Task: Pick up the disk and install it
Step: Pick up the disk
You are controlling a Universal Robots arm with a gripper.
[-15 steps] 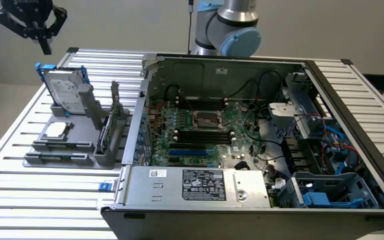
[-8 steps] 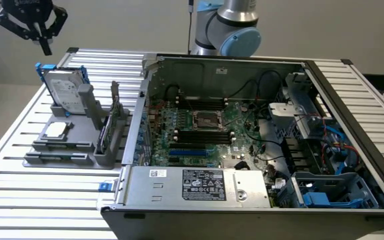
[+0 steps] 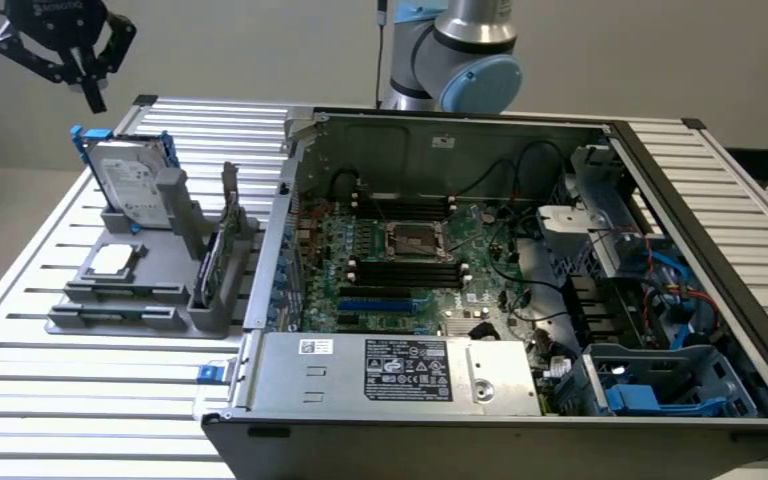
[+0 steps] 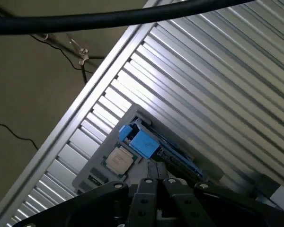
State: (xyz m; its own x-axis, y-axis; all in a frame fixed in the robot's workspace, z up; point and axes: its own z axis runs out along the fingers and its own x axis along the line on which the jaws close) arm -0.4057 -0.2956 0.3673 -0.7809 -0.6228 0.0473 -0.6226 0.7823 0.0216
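Note:
The disk [image 3: 131, 182] stands upright on its edge in a grey holder [image 3: 157, 312] at the exterior view's left. It is silver-grey with a white label and a blue frame. My gripper [image 3: 93, 98] hangs in the air above the disk and a little further back, shut with nothing between its fingers. In the wrist view the disk [image 4: 143, 142] shows edge-on from above, blue frame uppermost, just beyond my gripper [image 4: 155, 176].
A small square silver chip [image 3: 111, 260] [image 4: 119, 160] lies in the holder in front of the disk. An open computer case [image 3: 307, 135] fills the middle of the slatted metal table [image 3: 77, 400], with a silver box [image 3: 398, 370] at its front. A black cable [image 4: 109, 20] crosses overhead.

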